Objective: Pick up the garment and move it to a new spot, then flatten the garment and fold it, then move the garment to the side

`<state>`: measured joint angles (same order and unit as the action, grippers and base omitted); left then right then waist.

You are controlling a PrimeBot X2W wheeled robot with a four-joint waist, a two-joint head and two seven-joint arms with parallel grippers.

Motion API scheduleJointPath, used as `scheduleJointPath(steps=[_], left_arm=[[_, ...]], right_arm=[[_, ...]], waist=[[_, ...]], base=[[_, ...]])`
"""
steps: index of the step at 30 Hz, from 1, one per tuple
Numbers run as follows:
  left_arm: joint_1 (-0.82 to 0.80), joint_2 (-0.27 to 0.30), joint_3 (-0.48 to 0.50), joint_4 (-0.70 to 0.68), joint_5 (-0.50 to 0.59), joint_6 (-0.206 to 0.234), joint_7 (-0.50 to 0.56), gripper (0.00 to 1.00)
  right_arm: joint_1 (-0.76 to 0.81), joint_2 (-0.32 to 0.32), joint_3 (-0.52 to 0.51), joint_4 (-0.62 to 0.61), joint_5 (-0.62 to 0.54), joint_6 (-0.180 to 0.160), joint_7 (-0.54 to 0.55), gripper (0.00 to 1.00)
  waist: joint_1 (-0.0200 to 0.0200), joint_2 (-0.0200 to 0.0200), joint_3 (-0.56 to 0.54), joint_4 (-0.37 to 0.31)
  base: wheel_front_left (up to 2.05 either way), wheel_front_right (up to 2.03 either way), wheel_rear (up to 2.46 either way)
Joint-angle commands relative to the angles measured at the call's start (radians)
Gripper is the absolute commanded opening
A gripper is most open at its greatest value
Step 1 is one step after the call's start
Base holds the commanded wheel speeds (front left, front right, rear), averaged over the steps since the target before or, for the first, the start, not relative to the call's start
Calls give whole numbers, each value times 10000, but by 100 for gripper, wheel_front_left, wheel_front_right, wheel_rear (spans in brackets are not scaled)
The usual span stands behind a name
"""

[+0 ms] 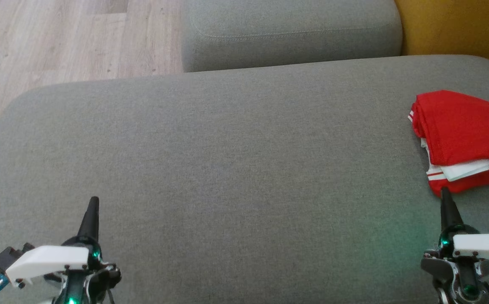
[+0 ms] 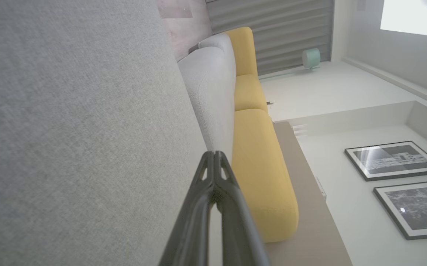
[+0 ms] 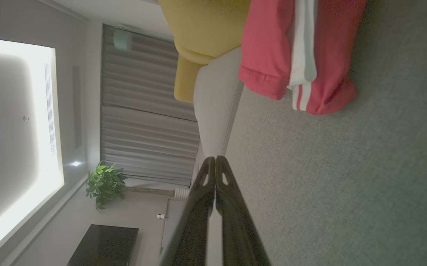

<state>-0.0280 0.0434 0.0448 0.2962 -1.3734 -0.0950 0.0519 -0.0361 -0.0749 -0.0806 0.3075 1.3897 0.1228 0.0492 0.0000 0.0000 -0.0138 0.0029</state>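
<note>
Claws were both pinched fully closed and empty, left claw [image 1: 94, 202] and right claw [image 1: 444, 194] low over the grey cushion [image 1: 227, 169]. The garment [image 1: 464, 131] lay folded at the cushion's far right, just ahead of the right claw. It looked set aside; any last tidy-up wanted a gentle nudge that kept the folds.

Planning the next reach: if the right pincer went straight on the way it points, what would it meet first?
Most likely the red garment: the shut right pincer points at its near edge over the grey cushion, though it might pass above it.
</note>
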Motion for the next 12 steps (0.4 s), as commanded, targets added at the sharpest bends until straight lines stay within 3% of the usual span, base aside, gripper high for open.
scheduleJointPath(steps=[1,12], left_arm=[[-584,63,344,-360,-293,-107,73,0],[-688,66,510,-430,-1276,-226,332,0]], right_arm=[[-556,5,71,-420,290,67,99,0],[-634,120,-123,-519,1195,73,359,0]], waist=[[0,0,12,-1],[0,0,87,-15]], base=[[0,0,0],[0,0,0]])
